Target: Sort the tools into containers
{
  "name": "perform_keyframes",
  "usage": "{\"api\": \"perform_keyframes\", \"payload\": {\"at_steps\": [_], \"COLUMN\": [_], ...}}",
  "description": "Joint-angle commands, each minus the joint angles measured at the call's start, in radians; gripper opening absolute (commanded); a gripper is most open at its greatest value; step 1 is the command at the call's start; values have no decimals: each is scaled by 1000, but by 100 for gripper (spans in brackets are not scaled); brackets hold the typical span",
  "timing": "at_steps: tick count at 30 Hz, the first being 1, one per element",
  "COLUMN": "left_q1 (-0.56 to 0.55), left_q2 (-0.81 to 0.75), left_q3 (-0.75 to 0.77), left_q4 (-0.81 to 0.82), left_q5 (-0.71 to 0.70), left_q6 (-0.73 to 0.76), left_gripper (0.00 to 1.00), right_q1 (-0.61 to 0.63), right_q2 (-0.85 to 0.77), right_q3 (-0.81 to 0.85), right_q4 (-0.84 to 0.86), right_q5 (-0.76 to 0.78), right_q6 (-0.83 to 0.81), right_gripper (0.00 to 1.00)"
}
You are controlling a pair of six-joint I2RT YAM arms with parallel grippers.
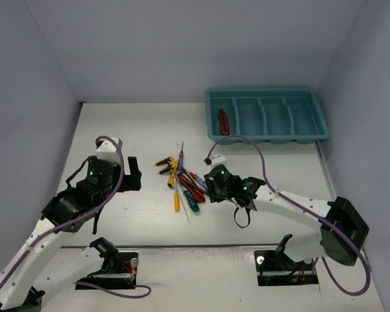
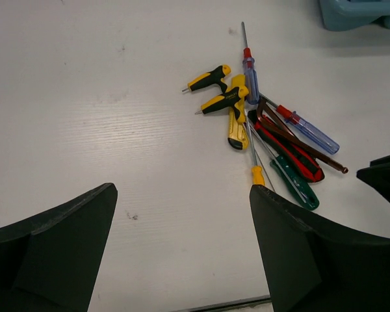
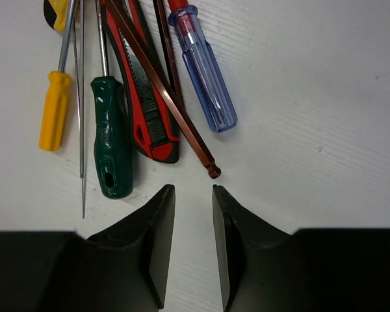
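The tools lie in a loose pile (image 1: 182, 181) at the table's middle. In the right wrist view I see a green-handled screwdriver (image 3: 110, 143), a yellow-handled one (image 3: 55, 110), a red-and-black handled tool (image 3: 149, 110), a dark brown hex key (image 3: 182, 120) and a blue-handled screwdriver (image 3: 205, 78). Two yellow-black T-handles (image 2: 208, 79) lie at the pile's far left. My right gripper (image 3: 192, 190) hovers just short of the hex key's tip, jaws a narrow gap apart with only bare table between them. My left gripper (image 2: 182, 188) stands wide open left of the pile, holding nothing.
The teal tray (image 1: 266, 91) with its four long compartments sits at the back right. A red-handled tool (image 1: 223, 121) lies in its leftmost compartment. Purple cables loop along both arms, and grey walls close in the table.
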Motion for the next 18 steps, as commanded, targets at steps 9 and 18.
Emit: {"api": "perform_keyframes", "payload": {"at_steps": [9, 18], "left_q1": [2, 2], "left_q2": [10, 33], "left_q3": [65, 64], "left_q4": [-56, -56], "left_q5": [25, 45], "left_q6": [3, 11], "left_gripper": [81, 81], "right_q1": [75, 94], "right_q2": [188, 239], "right_q3": [115, 108], "right_q4": [158, 183], "right_q5": [71, 60], "right_q6": [28, 39], "right_gripper": [27, 22]}}
